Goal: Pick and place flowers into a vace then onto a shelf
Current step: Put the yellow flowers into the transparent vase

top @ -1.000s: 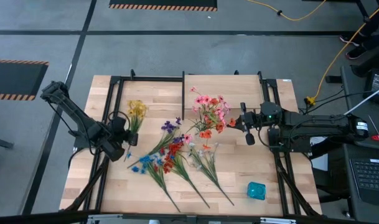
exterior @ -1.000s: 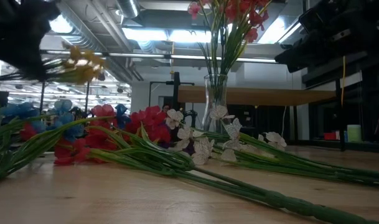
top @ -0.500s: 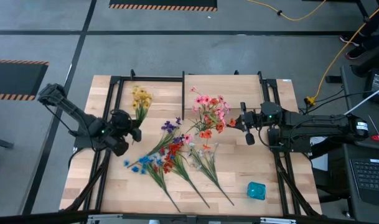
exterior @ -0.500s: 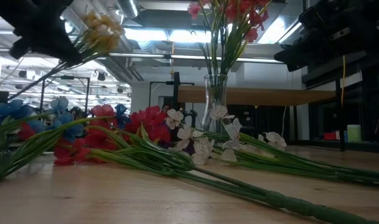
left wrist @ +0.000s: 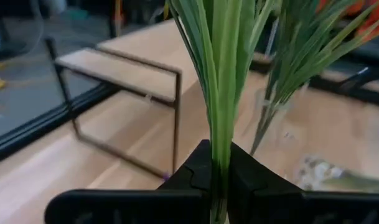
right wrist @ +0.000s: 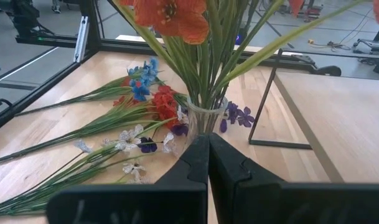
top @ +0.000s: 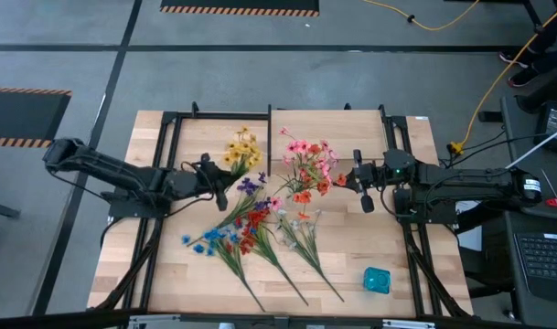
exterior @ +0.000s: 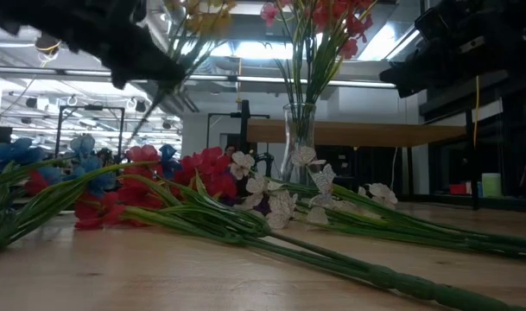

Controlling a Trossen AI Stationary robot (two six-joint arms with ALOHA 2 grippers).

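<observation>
Left hand (top: 208,176) pinches yellow spray (top: 241,151) low on stem, aloft.
Light, floppy, slippery stem; low grip suits vase (right wrist: 205,118); right hand (top: 358,175) pressed together.

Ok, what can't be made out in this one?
- Left wrist view: the yellow spray's blooms are cut off by the top edge; only stems show in the left claw.
- Low view: the vase's base is hidden behind flowers on the table.
- High view: the vase is covered by its blooms.

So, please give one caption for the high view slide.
Left gripper carries yellow flowers toward the vase.
</observation>
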